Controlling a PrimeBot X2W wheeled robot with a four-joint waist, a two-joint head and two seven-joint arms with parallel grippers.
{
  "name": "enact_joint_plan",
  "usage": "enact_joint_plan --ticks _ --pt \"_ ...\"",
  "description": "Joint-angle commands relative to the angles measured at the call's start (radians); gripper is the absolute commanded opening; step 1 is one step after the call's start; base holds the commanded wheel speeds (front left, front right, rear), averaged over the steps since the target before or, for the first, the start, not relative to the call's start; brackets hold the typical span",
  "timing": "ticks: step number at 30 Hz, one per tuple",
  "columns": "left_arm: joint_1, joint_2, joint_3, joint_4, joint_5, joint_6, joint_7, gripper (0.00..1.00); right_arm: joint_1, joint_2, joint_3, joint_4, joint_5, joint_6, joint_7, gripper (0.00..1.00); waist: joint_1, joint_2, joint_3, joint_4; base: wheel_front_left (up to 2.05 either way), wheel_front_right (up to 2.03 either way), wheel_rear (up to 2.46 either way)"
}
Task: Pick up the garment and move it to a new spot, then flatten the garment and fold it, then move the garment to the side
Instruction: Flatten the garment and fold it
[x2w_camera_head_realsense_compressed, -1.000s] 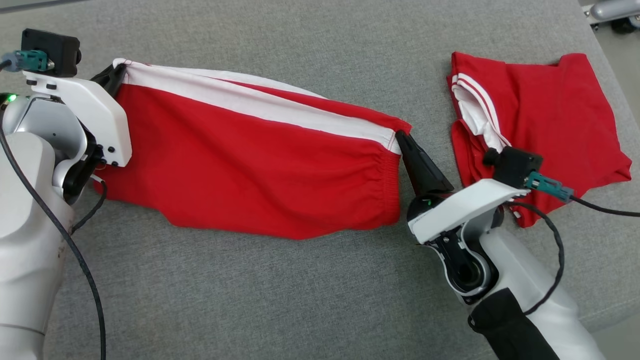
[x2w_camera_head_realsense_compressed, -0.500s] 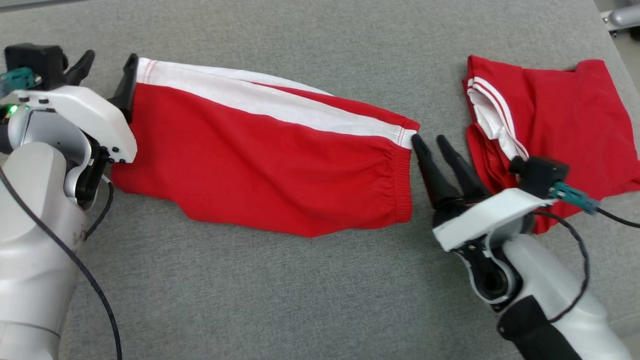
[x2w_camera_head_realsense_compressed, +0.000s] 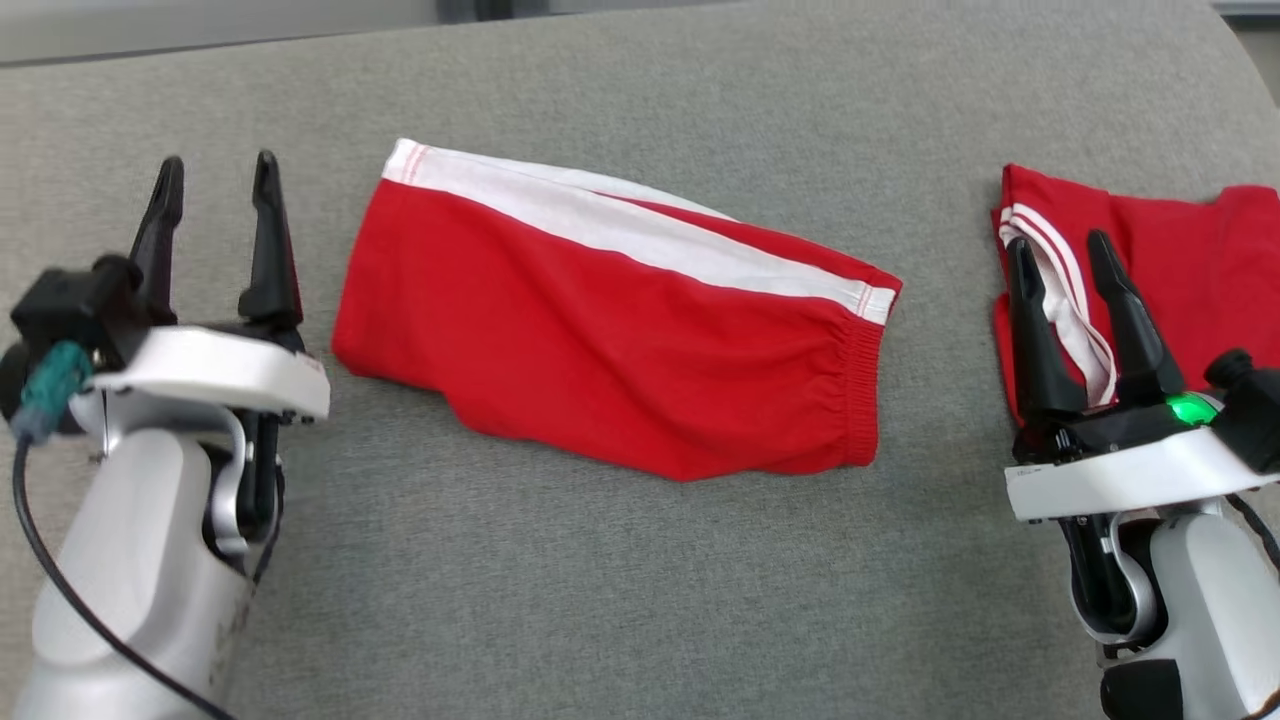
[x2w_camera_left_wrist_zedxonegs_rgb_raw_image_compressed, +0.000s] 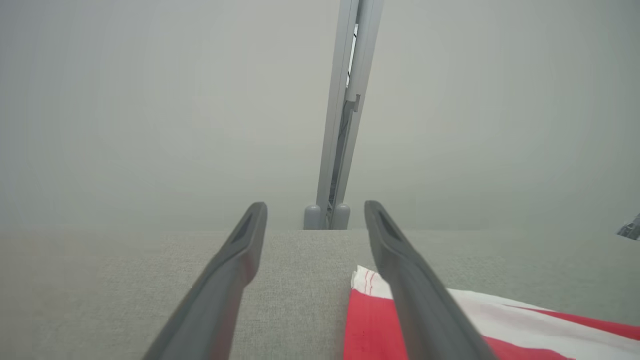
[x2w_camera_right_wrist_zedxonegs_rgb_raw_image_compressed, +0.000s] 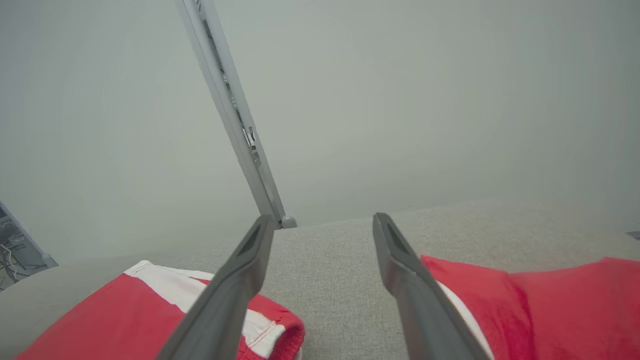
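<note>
Nearest, the left gripper (x2w_camera_head_realsense_compressed: 217, 165) and right gripper (x2w_camera_head_realsense_compressed: 1058, 245) hover over the grey cloth-covered counter (x2w_camera_head_realsense_compressed: 640, 600), both with fingers spread apart and empty. Between them, a little farther, lie the red folded shorts with a white side stripe (x2w_camera_head_realsense_compressed: 620, 340), long axis running left to right. The hem end is closer to the left gripper. The right gripper stands before a second red garment (x2w_camera_head_realsense_compressed: 1200, 250).

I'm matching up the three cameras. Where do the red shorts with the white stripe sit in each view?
Head view: the red shorts lie flat in the middle of the picture.
Left wrist view: the shorts are in the lower right corner, leg-hem end showing.
Right wrist view: the shorts are in the lower left corner, waistband end showing.
Shared landmark: the grey fabric surface beneath them.
</note>
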Motion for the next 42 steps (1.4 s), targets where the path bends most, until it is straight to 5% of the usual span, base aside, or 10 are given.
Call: enact_joint_plan --ticks 1,7,18,36,42 --pt "0.049 -0.007 0.013 -0.044 0.008 0.019 -0.009 1.00 0.017 0.004 -0.016 -0.016 -0.039 0.001 -0.005 1.00 0.0000 -0.0001 -0.030 0.025 0.00 0.00 0.00" --pt "0.239 -0.063 0.059 -0.234 0.055 0.064 -0.016 1.00 0.064 0.023 -0.065 -0.017 -0.176 0.001 -0.005 1.00 0.0000 -0.0001 -0.080 0.057 0.00 0.00 0.00" --pt "0.444 -0.087 0.021 -0.315 0.177 0.098 -0.014 1.00 0.157 0.036 -0.085 0.016 -0.246 0.001 -0.005 1.00 0.0000 -0.0001 -0.153 0.080 0.00 0.00 0.00" --pt "0.422 -0.056 -0.005 -0.327 0.200 0.114 0.032 1.00 0.191 0.055 -0.093 0.039 -0.234 0.001 0.001 1.00 0.0000 -0.0001 -0.147 0.073 0.00 0.00 0.00" --pt "0.366 -0.038 -0.024 -0.311 0.193 0.081 0.078 1.00 0.176 0.058 -0.077 0.037 -0.233 0.001 0.000 1.00 0.0000 -0.0001 -0.127 0.056 0.00 0.00 0.00"
